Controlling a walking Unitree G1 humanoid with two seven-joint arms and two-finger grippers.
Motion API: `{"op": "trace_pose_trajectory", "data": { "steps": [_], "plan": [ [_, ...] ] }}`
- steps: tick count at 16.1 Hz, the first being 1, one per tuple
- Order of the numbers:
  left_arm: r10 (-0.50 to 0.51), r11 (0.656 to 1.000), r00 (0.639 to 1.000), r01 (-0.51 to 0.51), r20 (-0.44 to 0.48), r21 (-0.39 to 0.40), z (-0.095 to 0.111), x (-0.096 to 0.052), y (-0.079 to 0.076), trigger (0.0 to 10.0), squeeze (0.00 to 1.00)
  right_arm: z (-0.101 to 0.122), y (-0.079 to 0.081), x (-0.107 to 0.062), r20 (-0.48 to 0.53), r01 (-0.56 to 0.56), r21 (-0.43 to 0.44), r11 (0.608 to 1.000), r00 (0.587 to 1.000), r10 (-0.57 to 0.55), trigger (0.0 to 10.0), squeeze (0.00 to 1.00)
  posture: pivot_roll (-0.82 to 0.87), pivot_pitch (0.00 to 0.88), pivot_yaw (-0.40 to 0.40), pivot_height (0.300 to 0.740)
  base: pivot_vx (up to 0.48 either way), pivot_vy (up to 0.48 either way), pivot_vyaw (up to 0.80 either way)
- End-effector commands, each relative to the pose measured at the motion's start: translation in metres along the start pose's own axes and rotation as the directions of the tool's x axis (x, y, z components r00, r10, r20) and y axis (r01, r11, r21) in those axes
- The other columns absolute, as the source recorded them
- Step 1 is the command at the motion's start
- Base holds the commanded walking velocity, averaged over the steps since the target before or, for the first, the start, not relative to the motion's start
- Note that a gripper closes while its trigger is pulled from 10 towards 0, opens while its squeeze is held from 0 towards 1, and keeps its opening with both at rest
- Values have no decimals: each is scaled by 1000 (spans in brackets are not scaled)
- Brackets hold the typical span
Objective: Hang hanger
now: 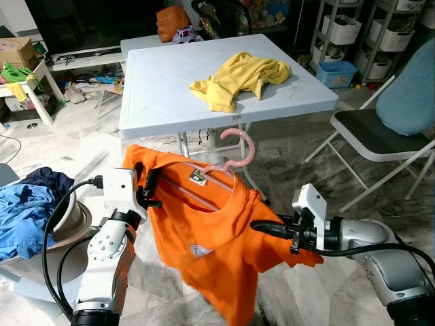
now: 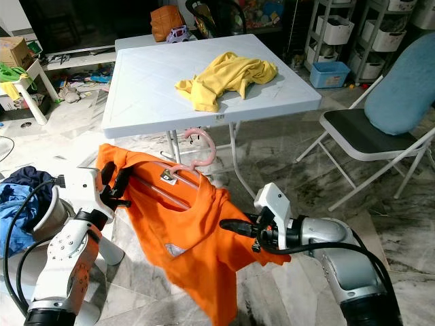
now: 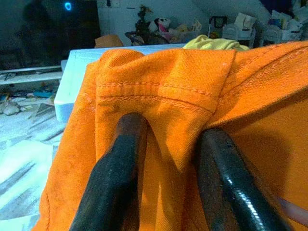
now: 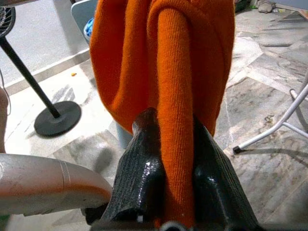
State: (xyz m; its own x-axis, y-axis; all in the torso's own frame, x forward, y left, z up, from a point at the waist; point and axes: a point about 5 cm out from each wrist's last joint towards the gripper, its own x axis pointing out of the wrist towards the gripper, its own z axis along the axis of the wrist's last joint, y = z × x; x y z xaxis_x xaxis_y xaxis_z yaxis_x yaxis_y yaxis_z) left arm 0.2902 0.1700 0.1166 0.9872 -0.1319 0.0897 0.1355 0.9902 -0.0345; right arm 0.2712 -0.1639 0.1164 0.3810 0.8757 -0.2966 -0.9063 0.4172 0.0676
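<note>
A pink hanger (image 1: 234,155) sits inside the collar of an orange shirt (image 1: 211,238), held up between both arms before the white bench (image 1: 170,81). The left end effector (image 1: 145,185) pinches one shoulder; the right end effector (image 1: 266,227) is closed on the other sleeve. A yellow cloth (image 1: 238,78) lies on the bench, with a folding chair (image 1: 380,136) beside it.

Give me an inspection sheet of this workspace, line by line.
Surface: white table, marble floor below.
Job's things: orange shirt on pink hanger, held in the air in front of the table.
Clutter: yellow shirt on the table; blue clothes in a basket, robot's left.
Grippers: left gripper shut on the orange shirt's shoulder; right gripper shut on its other side.
Cables: black cables looping along both arms.
Surroundings: folding chair with blue cushion, shelves, toys behind.
</note>
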Motion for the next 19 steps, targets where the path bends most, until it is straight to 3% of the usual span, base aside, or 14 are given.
{"op": "trace_pose_trajectory", "data": {
  "steps": [1,4,7,12,14,16,19],
  "plan": [
    [-7,1000,1000,7,11,-4,2,2,1,0,0,9,1,2,19,-9,-55,998,1000,10,10000,0,-15,0,46,740,0,0,0],
    [-39,999,999,39,13,-22,1,0,-1,0,0,12,-6,5,62,49,-47,998,997,-46,10000,0,-15,0,46,740,0,0,0],
    [19,999,1000,-20,-5,-49,-3,-1,13,0,0,10,-7,3,44,58,-60,997,997,-55,10000,0,-12,0,46,740,0,0,0],
    [21,998,1000,-21,2,-51,-2,0,14,0,0,9,-7,5,40,79,-79,994,996,-76,10000,0,-13,0,47,740,0,0,0],
    [39,998,999,-39,10,-41,1,0,20,0,0,5,-9,3,13,89,-95,991,996,-89,10000,0,-16,0,47,740,0,0,0],
    [57,998,997,-56,57,-11,15,4,24,0,0,-7,-19,-2,-87,154,-174,973,982,-170,10000,0,-11,0,44,740,0,0,0],
    [122,991,986,-127,113,33,34,11,43,0,0,-16,-25,-14,-159,173,-239,956,964,-214,10000,0,-11,0,45,740,0,0,0]
  ]
}}
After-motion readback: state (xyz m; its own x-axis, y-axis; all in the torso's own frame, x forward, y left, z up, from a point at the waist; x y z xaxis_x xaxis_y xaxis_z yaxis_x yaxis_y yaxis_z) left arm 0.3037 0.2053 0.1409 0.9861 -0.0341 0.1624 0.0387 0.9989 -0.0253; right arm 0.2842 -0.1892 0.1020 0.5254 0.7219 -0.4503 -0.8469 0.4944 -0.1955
